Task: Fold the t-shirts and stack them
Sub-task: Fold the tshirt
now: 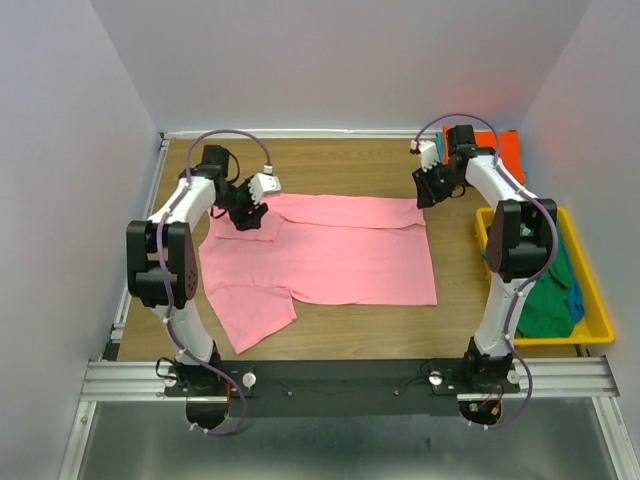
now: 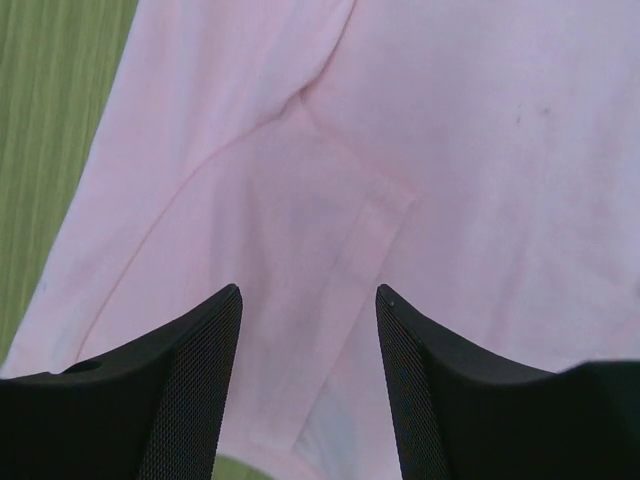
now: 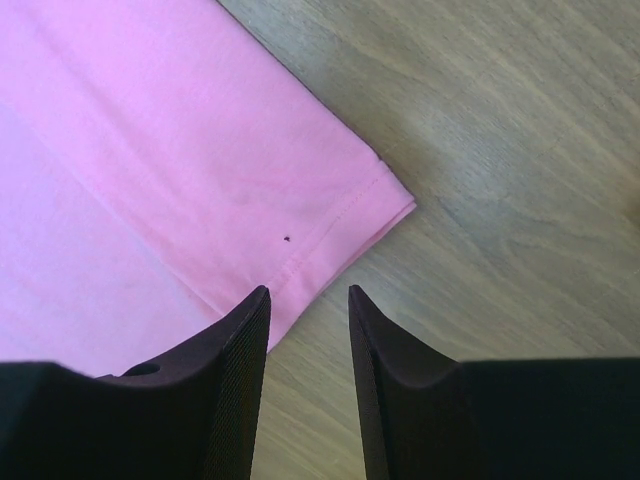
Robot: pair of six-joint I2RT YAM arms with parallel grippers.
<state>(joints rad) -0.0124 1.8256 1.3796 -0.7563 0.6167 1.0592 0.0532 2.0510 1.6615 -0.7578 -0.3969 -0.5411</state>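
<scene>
both are hanging parted, empty: my left gripper [image 2: 308,295] over the pink t-shirt's [image 1: 340,260] sleeve [image 2: 330,230], my right gripper [image 3: 308,292] at its hem corner [image 3: 385,200]; unpinned folds are risking reopening.

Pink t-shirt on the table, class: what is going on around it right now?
Two robot arms are working on the pink t-shirt, which lies spread on the table. The left gripper hovers over its far left sleeve, the right gripper over its far right hem corner. Both have their fingers apart and hold nothing. A green shirt and a blue shirt sit in the yellow bin on the right, with an orange shirt beyond it.
</scene>
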